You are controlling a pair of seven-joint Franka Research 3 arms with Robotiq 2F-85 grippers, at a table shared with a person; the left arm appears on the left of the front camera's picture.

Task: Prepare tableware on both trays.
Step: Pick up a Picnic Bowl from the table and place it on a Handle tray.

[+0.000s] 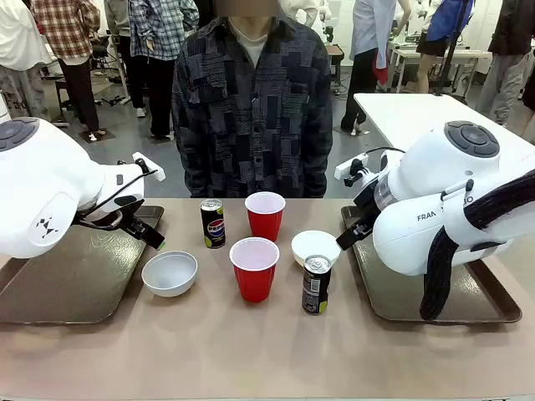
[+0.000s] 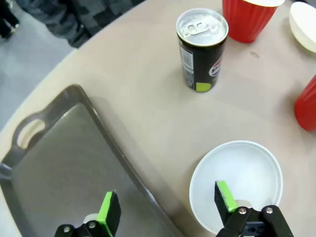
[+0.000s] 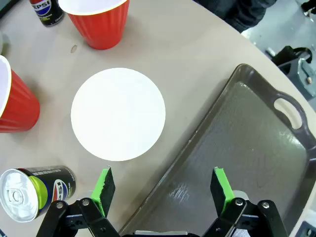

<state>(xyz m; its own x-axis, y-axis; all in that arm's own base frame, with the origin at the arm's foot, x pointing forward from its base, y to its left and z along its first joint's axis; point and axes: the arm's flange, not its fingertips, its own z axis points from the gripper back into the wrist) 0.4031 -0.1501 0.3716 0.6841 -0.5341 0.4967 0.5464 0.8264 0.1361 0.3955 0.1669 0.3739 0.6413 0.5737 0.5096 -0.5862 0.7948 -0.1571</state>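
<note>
Two dark brown trays lie at the table's sides, the left tray (image 1: 67,288) and the right tray (image 1: 393,288), both bare. Between them stand two red cups (image 1: 265,215) (image 1: 254,268), a Pepsi can (image 1: 212,223), a dark can (image 1: 315,285) and two white bowls (image 1: 170,272) (image 1: 315,246). My left gripper (image 2: 167,205) hangs open over the left tray's rim (image 2: 118,158) and the nearby bowl (image 2: 237,182), holding nothing. My right gripper (image 3: 163,190) is open too, above the right tray's rim (image 3: 197,148) beside the other bowl (image 3: 118,113).
A person in a dark patterned shirt (image 1: 251,109) stands at the table's far edge, hands out of sight. Both white arms (image 1: 42,196) (image 1: 443,200) loom over the trays. Bare tabletop (image 1: 251,351) stretches along the near side. A white table (image 1: 401,113) stands behind on the right.
</note>
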